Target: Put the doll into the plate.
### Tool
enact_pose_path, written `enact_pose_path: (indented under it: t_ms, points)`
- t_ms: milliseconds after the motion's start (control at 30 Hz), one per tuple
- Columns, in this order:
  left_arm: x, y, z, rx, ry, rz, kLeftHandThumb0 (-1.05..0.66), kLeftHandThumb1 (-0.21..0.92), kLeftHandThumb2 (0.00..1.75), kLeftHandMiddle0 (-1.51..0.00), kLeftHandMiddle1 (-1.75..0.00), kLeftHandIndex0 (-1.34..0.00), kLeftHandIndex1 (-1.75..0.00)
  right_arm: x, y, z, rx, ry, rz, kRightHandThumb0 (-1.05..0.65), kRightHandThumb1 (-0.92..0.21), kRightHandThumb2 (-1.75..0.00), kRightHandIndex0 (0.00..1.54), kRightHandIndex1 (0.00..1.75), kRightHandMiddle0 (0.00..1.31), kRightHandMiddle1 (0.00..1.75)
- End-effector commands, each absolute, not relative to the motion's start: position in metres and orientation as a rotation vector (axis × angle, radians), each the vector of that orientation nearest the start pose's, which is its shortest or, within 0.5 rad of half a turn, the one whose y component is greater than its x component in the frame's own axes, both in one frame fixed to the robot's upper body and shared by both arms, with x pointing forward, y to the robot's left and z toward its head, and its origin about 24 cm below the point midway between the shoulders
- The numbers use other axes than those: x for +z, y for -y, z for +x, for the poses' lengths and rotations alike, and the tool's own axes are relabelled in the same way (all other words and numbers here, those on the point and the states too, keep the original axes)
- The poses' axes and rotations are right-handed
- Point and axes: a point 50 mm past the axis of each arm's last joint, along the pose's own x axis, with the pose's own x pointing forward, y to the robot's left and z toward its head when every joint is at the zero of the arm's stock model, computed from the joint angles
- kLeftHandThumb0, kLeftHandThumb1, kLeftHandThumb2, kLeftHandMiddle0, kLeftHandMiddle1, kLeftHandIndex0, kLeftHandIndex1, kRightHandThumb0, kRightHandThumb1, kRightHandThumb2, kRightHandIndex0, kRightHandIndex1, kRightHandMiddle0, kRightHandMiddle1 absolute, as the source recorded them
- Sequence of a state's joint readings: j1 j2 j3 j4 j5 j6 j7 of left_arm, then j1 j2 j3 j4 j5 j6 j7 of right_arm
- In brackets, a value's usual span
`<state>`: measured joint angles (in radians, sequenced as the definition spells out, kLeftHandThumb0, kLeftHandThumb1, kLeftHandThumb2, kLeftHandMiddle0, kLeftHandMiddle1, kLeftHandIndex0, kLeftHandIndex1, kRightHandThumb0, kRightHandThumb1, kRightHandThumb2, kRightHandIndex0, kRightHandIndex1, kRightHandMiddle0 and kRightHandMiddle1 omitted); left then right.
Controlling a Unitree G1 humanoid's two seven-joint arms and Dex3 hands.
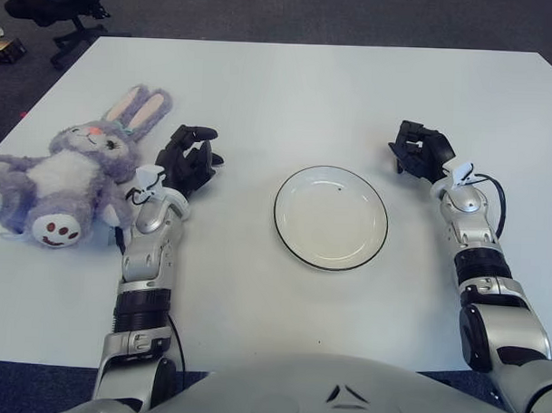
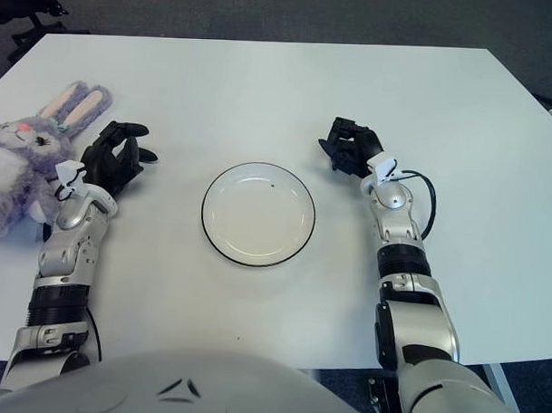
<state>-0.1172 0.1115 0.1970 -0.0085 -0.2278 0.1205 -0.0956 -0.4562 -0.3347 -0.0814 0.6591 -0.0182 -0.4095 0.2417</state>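
Observation:
A purple and white plush rabbit doll [image 1: 64, 176] lies on its back at the table's left edge, ears pointing to the far side. My left hand [image 1: 189, 158] is just right of the doll's head, fingers loosely curled and holding nothing, a small gap from the plush. A white plate [image 1: 331, 217] with a dark rim sits empty at the table's middle. My right hand [image 1: 418, 150] shows to the plate's upper right, fingers curled, nothing in them.
The white table [image 1: 289, 89] spreads wide behind the plate. Dark carpet surrounds it, and an office chair base [image 1: 56, 8] stands off the far left corner.

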Motion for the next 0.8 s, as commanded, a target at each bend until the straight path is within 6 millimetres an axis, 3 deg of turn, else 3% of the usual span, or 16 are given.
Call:
enact_pose_path:
  t_ms: [0,567,767]
  points:
    - [0.068,-0.207,0.273,0.050,0.038,-0.141,-0.01,0.71,0.73,-0.41,-1.74,-0.35,-1.41,0.070,0.215,0.330,0.183,0.151,-0.344,-0.33,-0.92,-0.36,0.97,1.75,0.76,1.75]
    - [0.082,-0.206,0.269,0.112,0.194,-0.092,-0.01,0.67,0.73,-0.49,-1.66,-0.39,-1.38,0.067,0.216,0.331,0.176,0.148,-0.338,-0.33,-0.92,-0.35,0.96,1.75,0.75,1.75]
    - [0.095,-0.203,0.264,0.105,0.244,-0.077,-0.01,0.67,0.73,-0.50,-1.64,-0.39,-1.39,0.066,0.217,0.331,0.173,0.154,-0.339,-0.33,-0.92,-0.35,0.96,1.75,0.75,1.75]
